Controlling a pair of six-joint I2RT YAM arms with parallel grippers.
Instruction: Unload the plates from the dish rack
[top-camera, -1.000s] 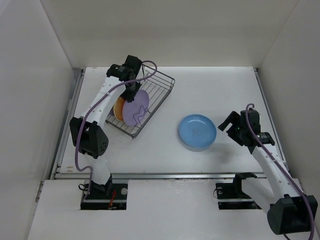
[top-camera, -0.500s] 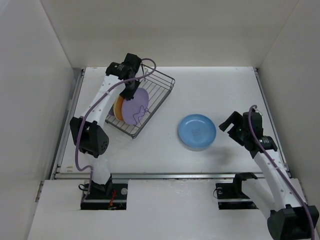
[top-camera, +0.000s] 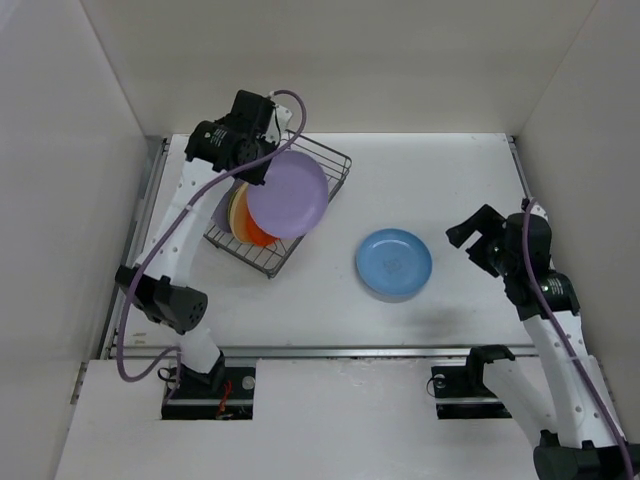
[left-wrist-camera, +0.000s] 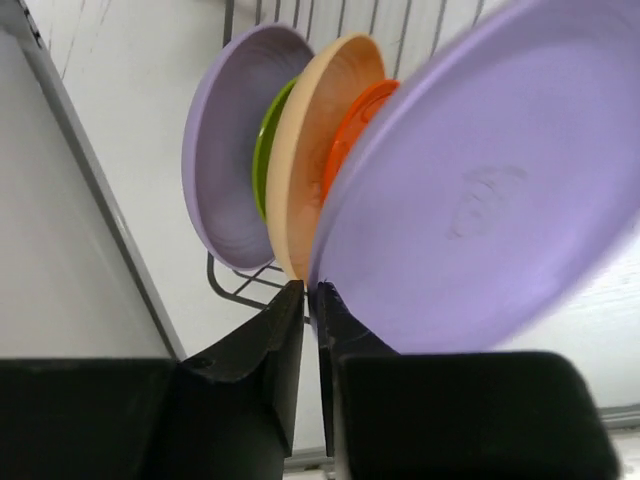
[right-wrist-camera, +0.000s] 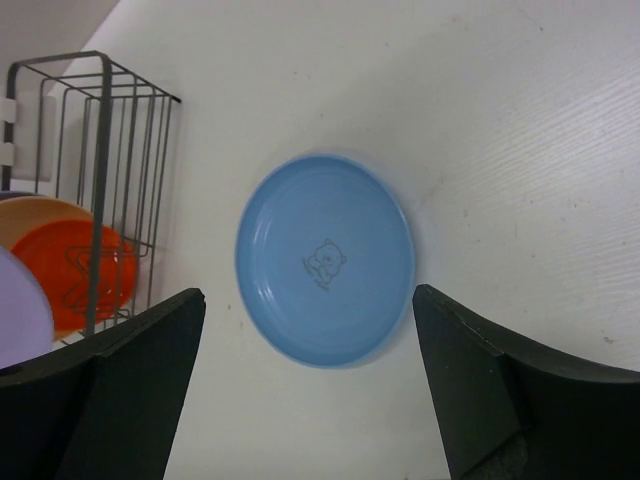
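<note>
- Slip risk at the left gripper (left-wrist-camera: 312, 290): its jaws pinch only the rim of a round lavender plastic plate (left-wrist-camera: 480, 200), held tilted above the dark wire dish rack (top-camera: 322, 160). A smooth rim gripped so narrowly could swivel or drop in a quick swing
- Snag risk just beside it: a second lavender plate (left-wrist-camera: 225, 170), lime green plate (left-wrist-camera: 265, 150), tan plate (left-wrist-camera: 315, 140) and red-orange plate (left-wrist-camera: 355, 120) stand on edge in the rack, close enough for the held one to clip them
- Stacking risk further right: a round blue plastic plate (top-camera: 394, 263) lies flat, well apart from the rack, and an off-centre landing could slide off it
- Right gripper (top-camera: 472, 235) hovers wide open and empty beside the blue plate, possibly in the delivery path
- Smooth white tabletop (top-camera: 430, 170), faintly grained; plain white walls (top-camera: 60, 150) enclose it on three sides
</note>
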